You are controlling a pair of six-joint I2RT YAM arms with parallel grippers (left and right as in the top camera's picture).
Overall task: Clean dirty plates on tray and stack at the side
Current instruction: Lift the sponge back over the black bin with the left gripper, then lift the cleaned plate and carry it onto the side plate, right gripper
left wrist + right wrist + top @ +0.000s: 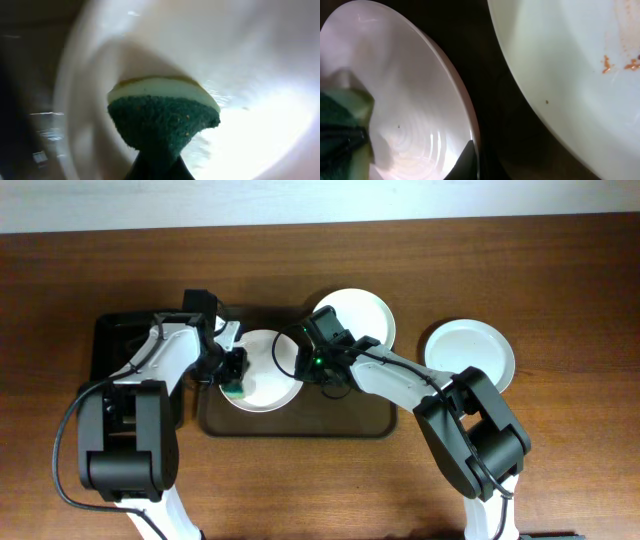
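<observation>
Spanning the scene, the wooden tabletop (560,480) carries a brown tray (300,425) at its centre and a black tray (108,340) just to its left. The left plate (265,360) lies on the brown tray's left half. The middle plate (362,315) sits at its far right corner, overlapping the rim, and shows orange-red specks in the right wrist view. The right plate (470,352) rests on the tabletop beside the tray. The left fingers (233,376) are clenched on a green sponge (162,122), pressed to the left plate. The right fingers (318,370) sit at that plate's right rim; both show, one on each side of the rim, and they grip it.
</observation>
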